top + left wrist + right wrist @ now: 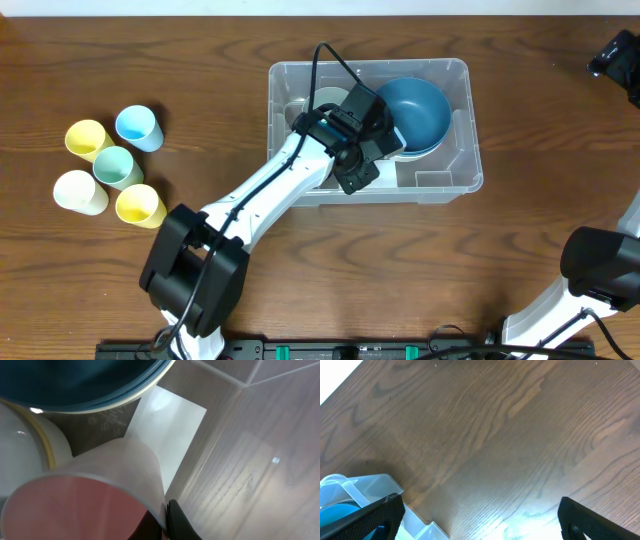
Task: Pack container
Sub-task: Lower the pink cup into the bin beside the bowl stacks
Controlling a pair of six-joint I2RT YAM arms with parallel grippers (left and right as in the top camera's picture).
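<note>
The clear rectangular container [455, 185] stands at the table's middle. A stack of blue bowls [415, 110] and a cream bowl [322, 100] lie inside it. My left gripper [357, 160] reaches down into the container and is shut on the rim of a pale cup with a pink inside [95, 485]; the fingers [166, 517] pinch its wall. The left wrist view also shows the blue bowls [75, 380], the cream bowl [20, 455] and the container's white label [167, 430]. My right gripper [480, 515] is open and empty over bare table beside a container corner [365, 485].
Several loose cups stand in a cluster at the left: yellow [86, 137], blue [138, 127], green [117, 167], cream [80, 192] and another yellow [140, 206]. The right arm [620, 60] sits at the far right edge.
</note>
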